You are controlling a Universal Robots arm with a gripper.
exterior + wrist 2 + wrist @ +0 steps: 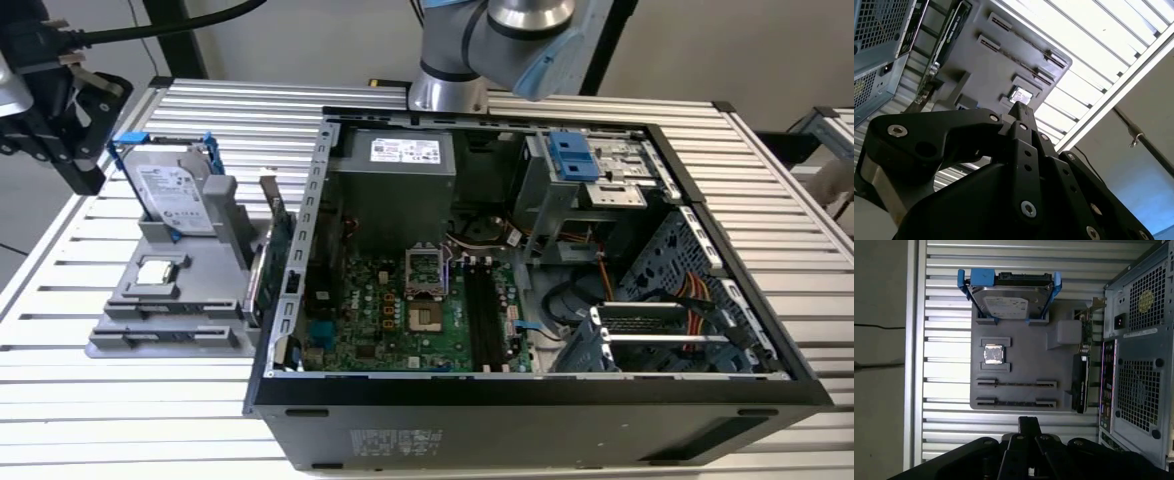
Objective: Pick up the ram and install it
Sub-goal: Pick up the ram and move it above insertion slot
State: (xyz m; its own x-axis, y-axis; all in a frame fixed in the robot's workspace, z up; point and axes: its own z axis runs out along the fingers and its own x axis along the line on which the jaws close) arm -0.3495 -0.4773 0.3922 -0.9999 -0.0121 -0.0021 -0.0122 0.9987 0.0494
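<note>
The ram is in view. My black gripper (83,178) hangs over the table's edge at the exterior view's left, beside the grey parts holder (160,320). Its fingers meet at the tips in both wrist views (1020,107) (1029,422), shut with nothing between them. The holder's two long narrow slots (1016,383) (1016,403) each hold a ram stick just ahead of the fingertips. The open computer case (534,400) lies on its side, with the green motherboard (400,310) and its black memory slots (487,320) exposed.
On the holder (1019,360) a silver hard drive (1006,300) in a blue frame stands upright, with a small square chip (993,354) below it. A green card with a metal bracket (1081,365) stands on the holder's edge against the case (1139,365). The arm's base (447,90) stands behind the case.
</note>
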